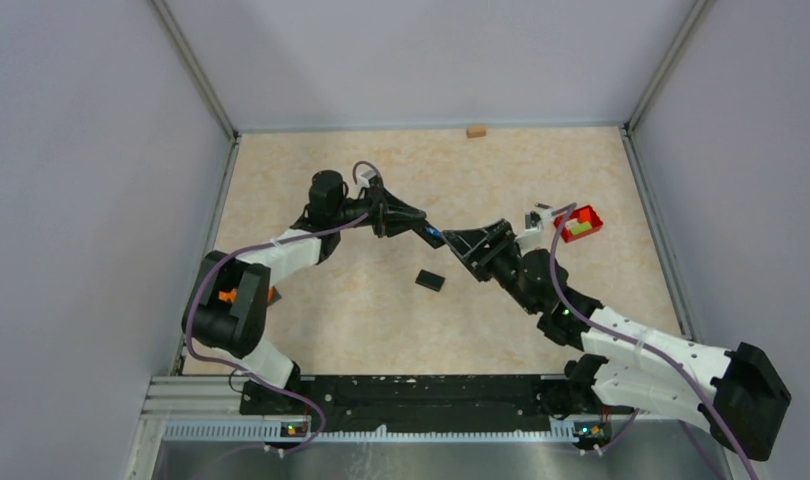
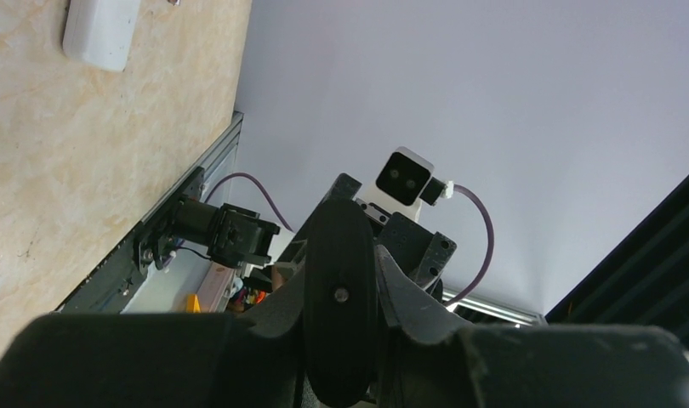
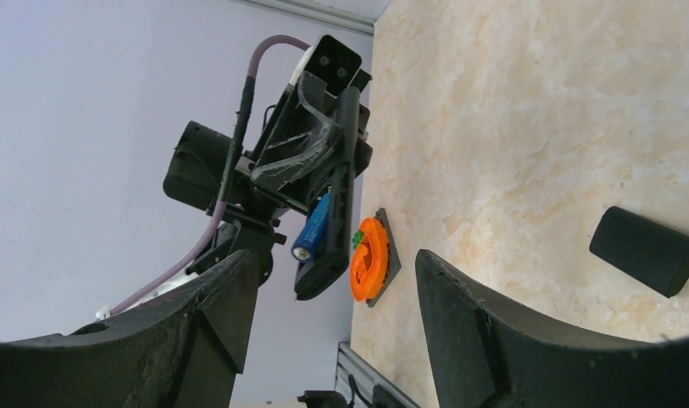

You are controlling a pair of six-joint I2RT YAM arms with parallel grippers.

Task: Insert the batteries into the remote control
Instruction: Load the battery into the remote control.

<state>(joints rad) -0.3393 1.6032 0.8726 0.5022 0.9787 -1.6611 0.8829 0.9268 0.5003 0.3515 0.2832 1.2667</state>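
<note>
My left gripper (image 1: 413, 222) is shut on the remote control (image 3: 338, 183), a slim black body held up off the table. In the left wrist view the remote's dark back (image 2: 341, 297) fills the gap between my fingers. A blue battery (image 3: 313, 225) lies in the remote's open compartment and shows as a blue speck (image 1: 434, 235) from above. My right gripper (image 3: 333, 259) faces the remote's end, open, with nothing between its fingers; from above its tips (image 1: 459, 240) sit just right of the battery.
A small black cover (image 1: 430, 280) lies on the table below the grippers, also visible as a black cover (image 3: 647, 251) at the right. A red tray (image 1: 589, 216) with yellow-green blocks stands right. An orange piece (image 3: 371, 259) sits near the left arm. A tan block (image 1: 475, 130) lies by the back wall.
</note>
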